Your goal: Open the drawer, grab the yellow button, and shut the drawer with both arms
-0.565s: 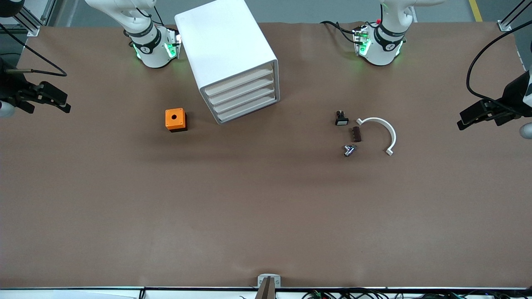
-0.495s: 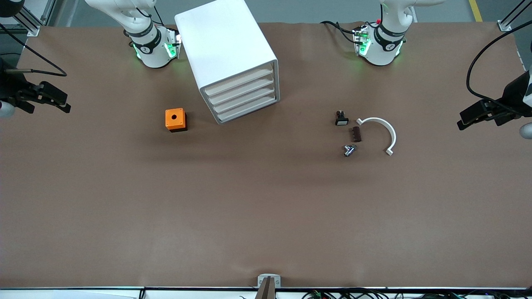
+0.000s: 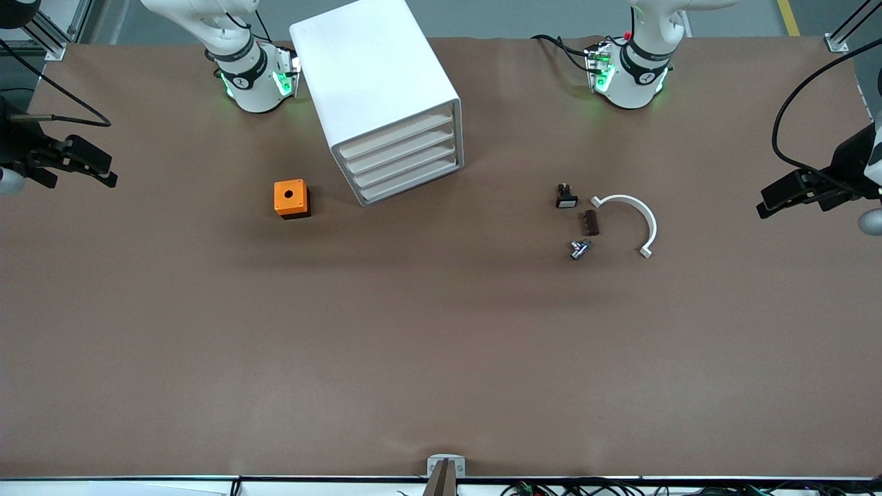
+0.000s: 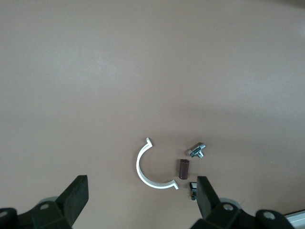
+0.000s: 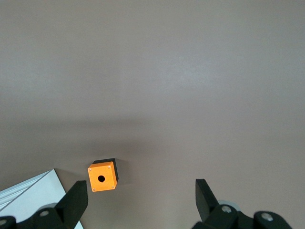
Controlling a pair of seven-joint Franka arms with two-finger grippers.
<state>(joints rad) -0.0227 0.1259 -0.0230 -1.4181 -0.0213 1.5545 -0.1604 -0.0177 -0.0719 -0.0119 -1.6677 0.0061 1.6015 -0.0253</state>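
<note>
The white drawer cabinet [image 3: 375,76] stands between the two arm bases, and all its stacked drawers [image 3: 403,158] are shut. A corner of it shows in the right wrist view [image 5: 28,195]. The button is hidden. My left gripper [image 3: 766,201] is open and empty, up over the left arm's end of the table; in its wrist view [image 4: 141,188] its fingers frame the small parts below. My right gripper [image 3: 110,173] is open and empty over the right arm's end of the table. In its wrist view [image 5: 141,190] it is above bare table beside the orange box.
An orange box with a black hole [image 3: 291,198] [image 5: 102,177] sits beside the cabinet. Toward the left arm's end lie a small black part with a white face [image 3: 566,198] [image 4: 193,186], a brown part [image 3: 591,222] [image 4: 183,168], a metal fitting [image 3: 579,249] [image 4: 197,150] and a white arc clamp [image 3: 641,217] [image 4: 140,167].
My left gripper has drifted slightly down the view. The right gripper and everything on the table have not moved.
</note>
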